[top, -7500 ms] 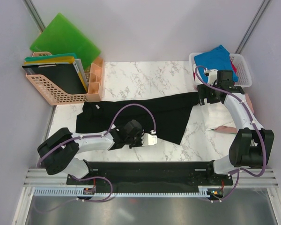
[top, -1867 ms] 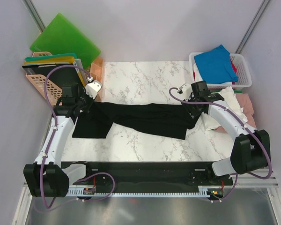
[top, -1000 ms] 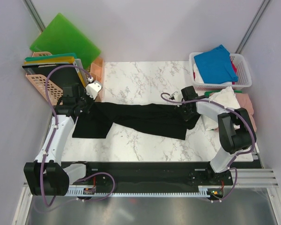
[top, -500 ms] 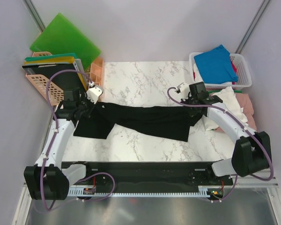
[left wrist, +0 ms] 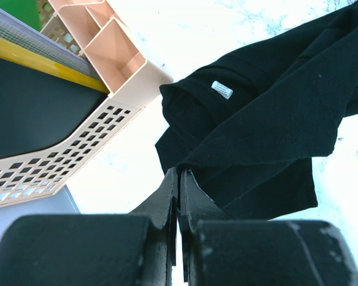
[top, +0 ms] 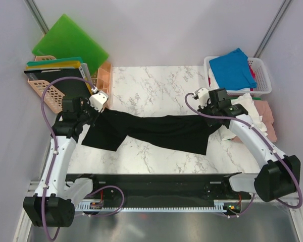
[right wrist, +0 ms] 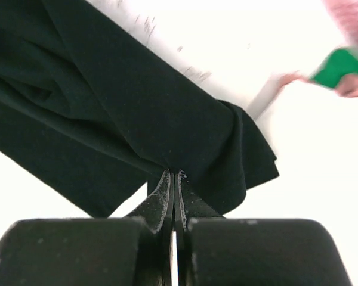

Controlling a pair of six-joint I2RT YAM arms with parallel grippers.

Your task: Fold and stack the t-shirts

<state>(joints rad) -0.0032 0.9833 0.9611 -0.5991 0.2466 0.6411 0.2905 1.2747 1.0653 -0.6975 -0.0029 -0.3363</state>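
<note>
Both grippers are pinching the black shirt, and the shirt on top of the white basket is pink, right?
Not pink: the top external view shows a bright blue shirt atop the white basket. The left gripper and right gripper do pinch the black shirt.

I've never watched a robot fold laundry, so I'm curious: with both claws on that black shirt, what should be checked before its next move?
1. The left gripper holds the large black cloth t-shirt: ok, jaws shut on a fold of it.
2. The right gripper holds the shirt's other end: ok, jaws shut on cloth.
3. Shirt spread smooth between them: not ok, it is bunched and creased.
4. Collar end known: ok, the small white neck label shows near the left gripper.
5. Shirt apart from the peach plastic organiser: cannot tell, the collar lies close to the organiser's corner.
</note>
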